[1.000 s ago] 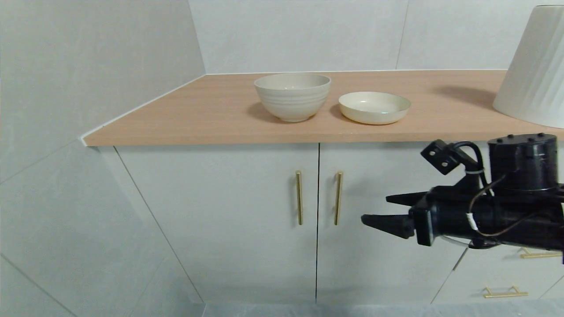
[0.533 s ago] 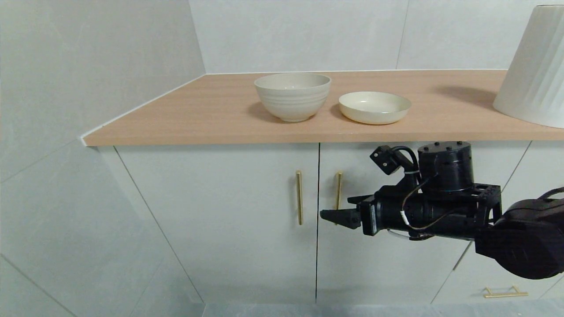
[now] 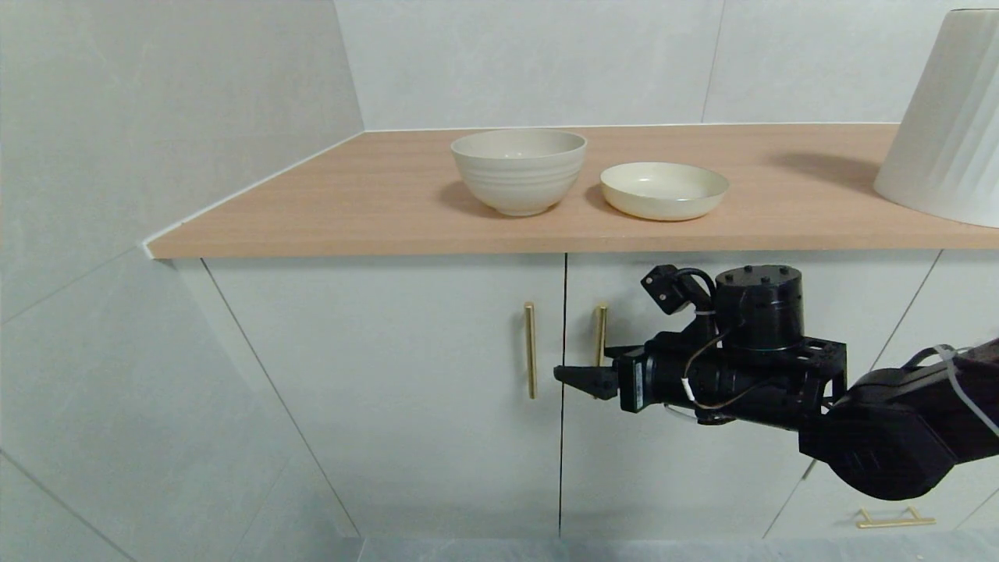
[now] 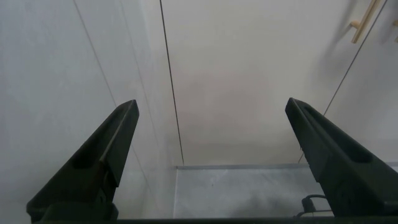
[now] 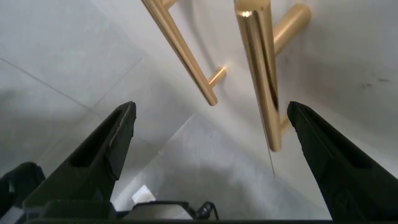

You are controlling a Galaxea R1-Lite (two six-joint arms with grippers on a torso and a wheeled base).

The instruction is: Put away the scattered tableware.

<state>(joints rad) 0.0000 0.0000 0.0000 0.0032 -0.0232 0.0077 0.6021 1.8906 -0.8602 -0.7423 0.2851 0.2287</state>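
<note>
Ribbed bowl and shallow dish stand side by side, not touching, on the wooden countertop, upper centre of frame. Right gripper, fingers spread wide and empty, sits mid-frame at the right door's brass handle. Left gripper is likewise wide and empty.

The right gripper partly hides the right door handle.

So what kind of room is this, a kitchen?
Probably a kitchen or dining area: a wooden countertop over pale cabinet doors with brass bar handles, a deep bowl and a shallow dish sitting on it, and tiled walls behind.
</note>
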